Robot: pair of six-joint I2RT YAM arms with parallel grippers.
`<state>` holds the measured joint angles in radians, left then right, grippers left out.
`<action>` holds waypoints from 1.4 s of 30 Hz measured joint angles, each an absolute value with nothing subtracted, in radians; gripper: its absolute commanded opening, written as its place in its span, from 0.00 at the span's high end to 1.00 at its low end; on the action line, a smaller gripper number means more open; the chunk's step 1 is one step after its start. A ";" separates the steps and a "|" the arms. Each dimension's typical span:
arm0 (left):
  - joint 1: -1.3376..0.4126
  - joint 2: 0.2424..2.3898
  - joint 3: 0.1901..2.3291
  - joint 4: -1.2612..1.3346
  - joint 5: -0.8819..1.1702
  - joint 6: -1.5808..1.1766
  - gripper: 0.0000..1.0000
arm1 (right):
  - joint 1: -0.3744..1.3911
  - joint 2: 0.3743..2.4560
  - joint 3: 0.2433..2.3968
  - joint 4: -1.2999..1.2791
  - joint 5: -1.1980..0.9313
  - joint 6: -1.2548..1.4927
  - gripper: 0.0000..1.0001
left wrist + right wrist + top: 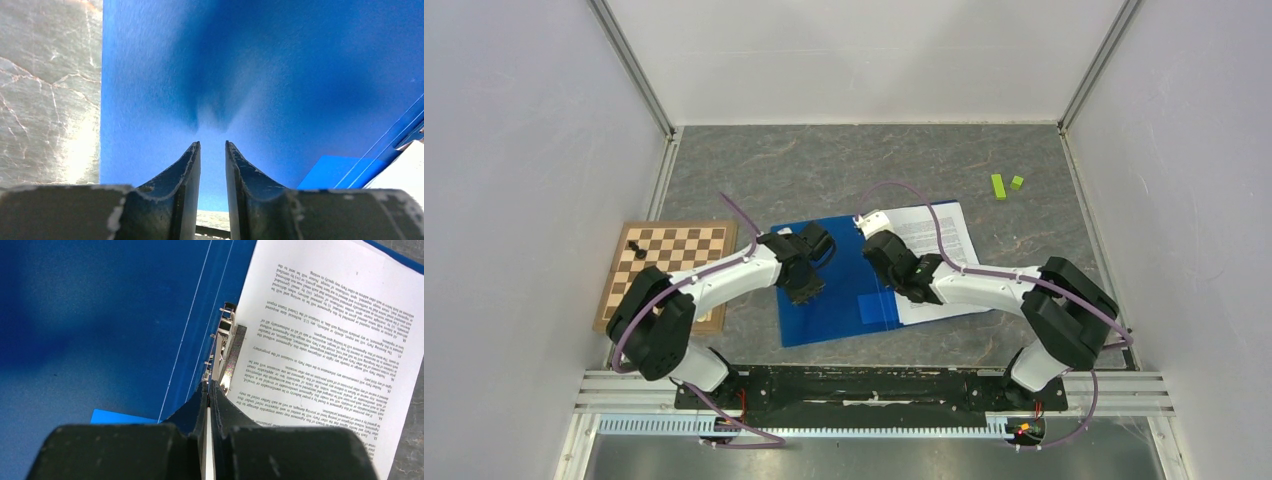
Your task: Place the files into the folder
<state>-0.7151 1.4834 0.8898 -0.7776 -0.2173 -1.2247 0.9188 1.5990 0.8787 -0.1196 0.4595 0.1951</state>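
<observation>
The folder (834,300) lies open on the tabletop (824,170). The files (939,235) lie on its right half, edge against the clip (227,325). Their long side runs along the spine, from the arms toward the back, a little tilted. The right hand (208,385) is pinched shut at the clip; I cannot tell if it holds anything. The left hand (212,145), open a crack and holding nothing, hovers over the blue cover. I think the sheets must lie straight before the clip presses down.

White arms (729,278) with black joints, scuffed black jaws and purple cables (902,184).
</observation>
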 measured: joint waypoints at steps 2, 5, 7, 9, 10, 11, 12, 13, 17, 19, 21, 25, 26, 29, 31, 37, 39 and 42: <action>-0.715 1.497 0.907 -0.777 -0.219 -1.188 0.68 | 0.906 1.588 0.856 -0.089 0.444 0.172 0.99; -0.715 1.529 0.910 -0.775 -0.221 -1.148 0.77 | 0.895 1.575 0.833 -0.057 0.425 0.144 0.99; -0.715 1.558 0.896 -0.762 -0.217 -1.129 0.82 | 0.888 1.567 0.822 -0.041 0.412 0.131 0.99; -0.716 1.573 0.875 -0.746 -0.208 -1.125 0.90 | 0.879 1.562 0.817 -0.035 0.393 0.121 0.99; -0.716 1.571 0.872 -0.736 -0.206 -1.124 0.96 | 0.875 1.560 0.817 -0.031 0.382 0.117 0.99; -0.717 1.570 0.868 -0.729 -0.205 -1.124 0.97 | 0.872 1.559 0.817 -0.030 0.376 0.114 0.99; -0.720 1.567 0.863 -0.720 -0.203 -1.124 0.98 | 0.870 1.559 0.817 -0.029 0.369 0.111 0.99; -0.723 1.563 0.860 -0.714 -0.205 -1.125 0.98 | 0.868 1.559 0.817 -0.028 0.361 0.109 0.98; -0.733 1.552 0.846 -0.699 -0.208 -1.149 0.98 | 0.865 1.560 0.830 -0.034 0.342 0.099 0.96; -0.736 1.543 0.836 -0.693 -0.208 -1.176 0.98 | 0.862 1.566 0.846 -0.047 0.336 0.095 0.93; -0.739 1.535 0.827 -0.686 -0.208 -1.204 0.98 | 0.861 1.574 0.865 -0.067 0.331 0.092 0.92; -0.743 1.529 0.820 -0.682 -0.208 -1.237 0.98 | 0.860 1.592 0.907 -0.107 0.329 0.087 0.90; -0.743 1.529 0.820 -0.681 -0.208 -1.238 0.98 | 0.860 1.597 0.918 -0.121 0.329 0.086 0.89; -0.744 1.529 0.820 -0.681 -0.208 -1.242 0.98 | 0.860 1.604 0.937 -0.150 0.330 0.085 0.89; -0.744 1.529 0.820 -0.680 -0.206 -1.249 0.98 | 0.860 1.604 0.946 -0.168 0.332 0.085 0.88; -0.744 1.529 0.820 -0.680 -0.205 -1.263 0.98 | 0.860 1.604 0.957 -0.204 0.335 0.085 0.88; -0.744 1.529 0.820 -0.681 -0.205 -1.265 0.98 | 0.860 1.604 0.958 -0.207 0.335 0.085 0.88; -0.744 1.529 0.818 -0.681 -0.205 -1.272 0.98 | 0.860 1.604 0.959 -0.211 0.336 0.085 0.86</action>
